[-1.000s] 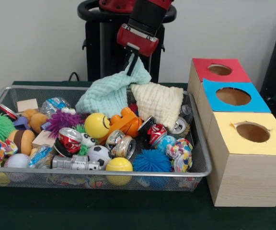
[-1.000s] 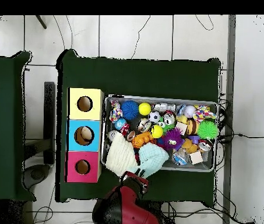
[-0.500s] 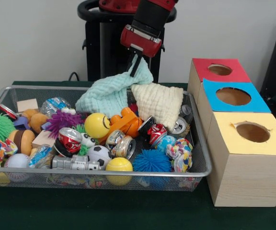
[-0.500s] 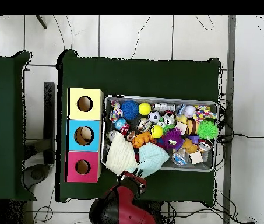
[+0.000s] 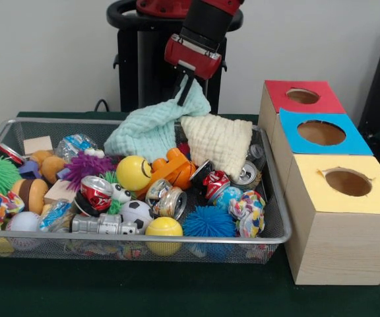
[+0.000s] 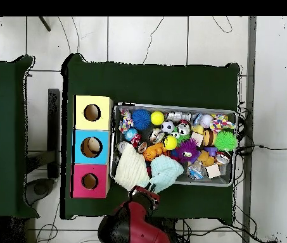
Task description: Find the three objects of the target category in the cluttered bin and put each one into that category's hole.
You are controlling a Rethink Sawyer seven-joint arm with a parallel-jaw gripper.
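- The front view shows the gripper [image 5: 185, 91] clenched on the top corner of the mint-green cloth [image 5: 154, 127]. The overhead view shows this contact at the end of the red arm [image 6: 135, 226].
- The mint-green cloth hangs from the pinched corner. Its long axis runs from that corner, at the upper right in the front view, down to the left, where its lower edge lies inside the wire bin [image 5: 277, 198].
- In the overhead view the mint-green cloth [image 6: 165, 173] lies at the bin's robot-side edge and partly overhangs it.
- The cream cloth [image 5: 220, 142] lies just beside the mint-green cloth, touching it, and is draped toward the bin's box-side corner. In the overhead view the cream cloth [image 6: 130, 169] overhangs the same edge.
- Only the overhead view shows all three holes from directly above: yellow box [image 6: 92, 112], blue box [image 6: 91, 147], red box [image 6: 89, 181], in a row beside the bin.
- Only the front view shows the box side walls as bare wood.
- The bin also holds a yellow ball [image 5: 133, 172], crushed cans [image 5: 97, 192] and a blue spiky ball [image 5: 208, 222].
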